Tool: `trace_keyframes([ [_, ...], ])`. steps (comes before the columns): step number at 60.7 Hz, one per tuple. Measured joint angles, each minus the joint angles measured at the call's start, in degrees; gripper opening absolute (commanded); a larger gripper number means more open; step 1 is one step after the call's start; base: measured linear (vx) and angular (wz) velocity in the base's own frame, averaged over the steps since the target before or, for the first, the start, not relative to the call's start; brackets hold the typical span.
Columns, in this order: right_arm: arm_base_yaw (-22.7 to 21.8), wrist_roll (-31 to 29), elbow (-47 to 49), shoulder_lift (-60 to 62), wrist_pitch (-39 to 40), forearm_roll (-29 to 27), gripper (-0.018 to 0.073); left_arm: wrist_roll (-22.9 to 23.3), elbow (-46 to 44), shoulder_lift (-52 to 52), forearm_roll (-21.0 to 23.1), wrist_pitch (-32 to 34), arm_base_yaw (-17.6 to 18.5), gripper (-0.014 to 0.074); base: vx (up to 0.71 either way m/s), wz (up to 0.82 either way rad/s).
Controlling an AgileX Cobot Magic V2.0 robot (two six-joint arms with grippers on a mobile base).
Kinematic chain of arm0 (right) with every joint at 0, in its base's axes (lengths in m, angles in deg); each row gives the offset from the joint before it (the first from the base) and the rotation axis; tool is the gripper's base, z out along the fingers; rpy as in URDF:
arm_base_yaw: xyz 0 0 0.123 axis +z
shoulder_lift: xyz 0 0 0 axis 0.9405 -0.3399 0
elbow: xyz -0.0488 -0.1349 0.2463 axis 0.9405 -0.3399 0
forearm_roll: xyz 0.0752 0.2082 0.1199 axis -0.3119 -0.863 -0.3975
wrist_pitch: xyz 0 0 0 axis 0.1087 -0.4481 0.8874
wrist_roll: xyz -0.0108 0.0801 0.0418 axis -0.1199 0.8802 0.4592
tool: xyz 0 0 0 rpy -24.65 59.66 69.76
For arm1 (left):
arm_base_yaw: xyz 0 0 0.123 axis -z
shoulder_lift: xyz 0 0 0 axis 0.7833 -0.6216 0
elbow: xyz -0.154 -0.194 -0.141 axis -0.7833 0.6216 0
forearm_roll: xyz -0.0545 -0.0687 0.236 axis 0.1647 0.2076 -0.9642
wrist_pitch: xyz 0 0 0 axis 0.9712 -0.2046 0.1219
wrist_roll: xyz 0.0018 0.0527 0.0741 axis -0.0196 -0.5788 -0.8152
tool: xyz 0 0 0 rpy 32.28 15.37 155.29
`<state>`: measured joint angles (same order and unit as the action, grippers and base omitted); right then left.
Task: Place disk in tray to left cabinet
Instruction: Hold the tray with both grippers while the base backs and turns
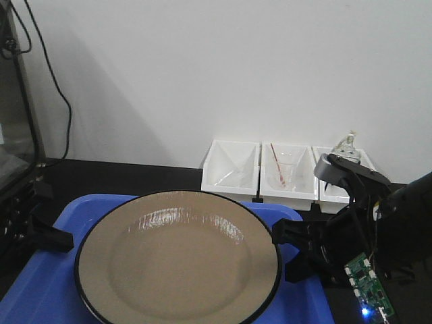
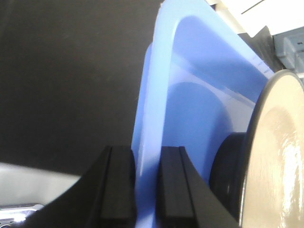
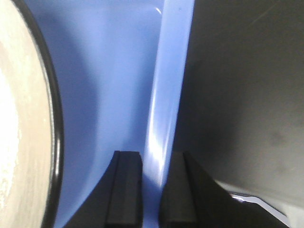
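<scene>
Plates: one. A round tan plate (image 1: 179, 260) with a thin black rim lies flat inside the tray and covers most of its floor. Both wrist views show its rim well apart from the gripped edges.

Trays: one. A blue plastic tray (image 1: 84, 212) with rounded corners sits over the black counter (image 1: 135, 177), with an arm at each short end.

Grippers: two.
- Left gripper (image 2: 145, 185): its black fingers (image 2: 118, 187) are nearly together, pinching the tray's left rim, one on each face of the wall. In the front view it (image 1: 57, 239) is at the tray's left edge.
- Right gripper (image 3: 151, 190): its fingers (image 3: 124, 190) have the same narrow gap and are clamped on the tray's right rim. In the front view it (image 1: 287, 251) is at the tray's right edge. A green circuit board (image 1: 368, 283) with a small blue light is on that arm.

Bins: three white plastic bins stand in a row against the white wall (image 1: 202, 61).
- First bin (image 1: 231, 169): its contents cannot be made out.
- Second bin (image 1: 289, 174): holds a clear cup-like item with a thin red stick (image 1: 277, 159).
- Third bin (image 1: 337, 189): partly hidden by the right arm, with a pale object showing at its top.

Cables: one black cable (image 1: 66, 101) hangs down the wall at the left.
</scene>
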<state>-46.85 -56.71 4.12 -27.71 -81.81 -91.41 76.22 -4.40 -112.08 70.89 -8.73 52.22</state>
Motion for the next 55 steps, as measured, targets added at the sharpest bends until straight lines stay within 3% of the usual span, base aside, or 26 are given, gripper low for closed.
trace_keyframes([
  [27,0.00,0.00,0.00,0.00,-0.05,0.00,-0.0004,0.00,0.00,0.00,0.07,0.06,0.00,0.0000,-0.20,0.37],
  [55,0.00,0.00,0.00,0.00,-0.24,0.00,-0.0004,-0.05,0.00,0.00,0.13,0.20,0.00,0.0000,-0.15,0.75],
])
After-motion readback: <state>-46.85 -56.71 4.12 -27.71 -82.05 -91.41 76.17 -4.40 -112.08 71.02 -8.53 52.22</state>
